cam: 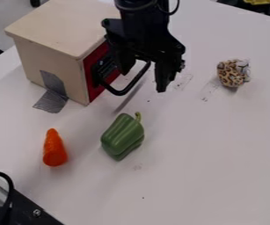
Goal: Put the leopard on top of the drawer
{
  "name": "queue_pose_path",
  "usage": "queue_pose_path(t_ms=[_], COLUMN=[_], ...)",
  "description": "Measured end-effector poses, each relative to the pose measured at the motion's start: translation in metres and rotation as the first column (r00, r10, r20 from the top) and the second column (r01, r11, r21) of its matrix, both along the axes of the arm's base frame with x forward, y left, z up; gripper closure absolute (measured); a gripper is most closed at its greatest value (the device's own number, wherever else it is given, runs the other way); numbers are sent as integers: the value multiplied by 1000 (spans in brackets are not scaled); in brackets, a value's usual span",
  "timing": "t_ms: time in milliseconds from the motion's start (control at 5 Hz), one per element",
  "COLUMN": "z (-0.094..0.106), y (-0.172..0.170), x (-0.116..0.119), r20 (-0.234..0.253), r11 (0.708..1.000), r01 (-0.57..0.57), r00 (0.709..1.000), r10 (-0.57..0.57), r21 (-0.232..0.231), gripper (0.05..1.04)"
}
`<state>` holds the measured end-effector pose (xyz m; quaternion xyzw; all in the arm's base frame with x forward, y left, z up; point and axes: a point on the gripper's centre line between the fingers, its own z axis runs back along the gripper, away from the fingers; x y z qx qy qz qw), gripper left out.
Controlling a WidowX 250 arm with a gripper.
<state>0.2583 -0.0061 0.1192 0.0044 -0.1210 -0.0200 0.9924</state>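
1. Camera view, edges: the table [207,176] carries the whole work area; its far edge crosses the upper right corner. The pale wooden box with a red drawer front [54,22] stands at the upper left, its flat top bounded by straight edges. A curved black drawer handle [120,92] projects from the red front over the table.
2. Camera view, room for movement: a stretch of table separates the arm from the leopard-spotted, rounded toy [231,74]. The green plastic bell pepper [122,136] lies below the handle in the view, with the orange toy carrot [54,149] to its left, well apart from it. Grey tape [50,102] runs from the side of the box onto the table.
3. Camera view, arm pose: the black robot arm [143,22] enters from the top edge. The black two-finger gripper [142,81] hangs downward beside the red front, at the handle. Its fingers stand wide apart; part of the handle shows between them. Contact with the handle cannot be determined.
4. Camera view, task item: the leopard-spotted toy rests on the table at the upper right, well apart from the box. A grey-white patch marks its right side. Its body appears compact; its heading and long axis cannot be determined.
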Motion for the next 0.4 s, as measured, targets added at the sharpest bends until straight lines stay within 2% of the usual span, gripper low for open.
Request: queue_pose_path(t_ms=[200, 400], z=[-5, -9], y=[0, -11], x=[-2, 28], r20=[-20, -23], r11=[1000, 999], r01=[0, 42], r00=[1000, 999], r10=[0, -42], r21=[0, 11], gripper=[84, 84])
